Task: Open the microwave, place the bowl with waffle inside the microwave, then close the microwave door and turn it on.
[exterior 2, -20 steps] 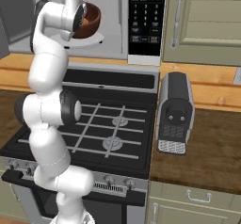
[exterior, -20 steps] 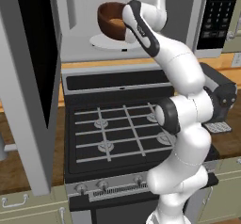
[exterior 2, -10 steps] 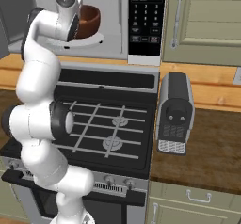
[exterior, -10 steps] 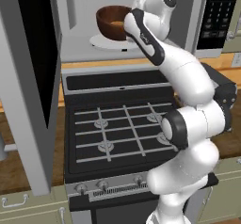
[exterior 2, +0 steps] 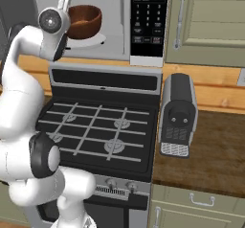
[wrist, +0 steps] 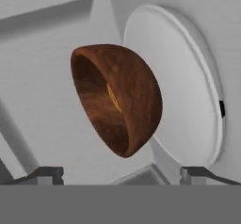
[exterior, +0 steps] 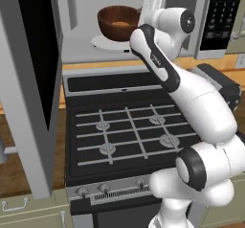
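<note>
The microwave door (exterior: 28, 78) stands swung wide at the left of the left base view, its black glass facing the stove, so the opening step looks done. To its right, in the upper middle of that view, the bowl (exterior: 119, 23) sits on the white turntable plate (exterior: 103, 42) inside the microwave (exterior: 86, 50). The placing step therefore seems to be at its end.

The end effector (wrist: 120, 173) is spread wide and holds nothing. In the hand view its two dark fingertips (wrist: 47, 173) rise at the bottom edge, well apart, with the bowl lying clear of both. In the left base view the hand sits just right of the bowl at the mouth of the cavity.

By my judgement the next move calls for drawing the hand out of the cavity without brushing the bowl's rim. The arm must then swing round to the far left, behind the open door, to push it shut. After that comes the black button panel (exterior 2: 149, 18), at the upper middle of the right base view.

The bowl is dark reddish-brown wood with thick walls and a visible grain. In the hand view it appears rolled on its side, which is the camera's tilt. A sliver of the golden waffle (wrist: 113, 97) shows deep inside it. Seen from the right base view, the bowl rests upright on the plate, upper left of the frame.
</note>
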### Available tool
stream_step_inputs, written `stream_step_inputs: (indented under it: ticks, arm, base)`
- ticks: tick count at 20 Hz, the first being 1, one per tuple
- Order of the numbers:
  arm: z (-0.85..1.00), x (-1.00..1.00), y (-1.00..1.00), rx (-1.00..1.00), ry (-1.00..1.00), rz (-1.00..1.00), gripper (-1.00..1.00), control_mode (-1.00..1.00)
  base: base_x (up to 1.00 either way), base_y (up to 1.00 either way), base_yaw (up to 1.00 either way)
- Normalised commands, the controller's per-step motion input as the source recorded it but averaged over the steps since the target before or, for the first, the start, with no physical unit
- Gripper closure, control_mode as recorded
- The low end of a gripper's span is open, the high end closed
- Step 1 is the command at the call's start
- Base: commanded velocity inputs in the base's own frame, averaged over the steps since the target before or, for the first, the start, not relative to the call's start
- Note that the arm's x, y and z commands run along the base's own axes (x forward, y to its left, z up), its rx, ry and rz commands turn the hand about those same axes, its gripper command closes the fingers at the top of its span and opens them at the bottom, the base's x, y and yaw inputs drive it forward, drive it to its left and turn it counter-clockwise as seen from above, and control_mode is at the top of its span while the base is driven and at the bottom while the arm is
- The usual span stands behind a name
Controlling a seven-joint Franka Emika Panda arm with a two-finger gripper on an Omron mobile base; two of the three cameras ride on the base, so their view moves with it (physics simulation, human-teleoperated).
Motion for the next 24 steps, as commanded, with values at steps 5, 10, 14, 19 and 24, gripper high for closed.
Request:
stream_step_inputs:
  ticks: [5,10,14,19,24]
  arm:
    - [0.38,-0.84,0.07,-0.03,-0.05,0.04,-1.0,-1.0]
    - [-0.49,-0.36,0.25,-0.05,0.33,0.13,-1.0,-1.0]
    - [-0.59,-0.71,0.17,-0.01,0.25,0.1,-1.0,-1.0]
    - [-0.66,-0.62,0.32,-0.09,0.28,0.1,-1.0,-1.0]
    - [-0.95,-0.09,0.66,-0.08,0.33,0.17,1.0,-1.0]
  base:
    - [0.0,0.0,0.0]
    - [0.0,0.0,0.0]
    - [0.0,0.0,0.0]
    - [0.0,0.0,0.0]
    - [0.0,0.0,0.0]
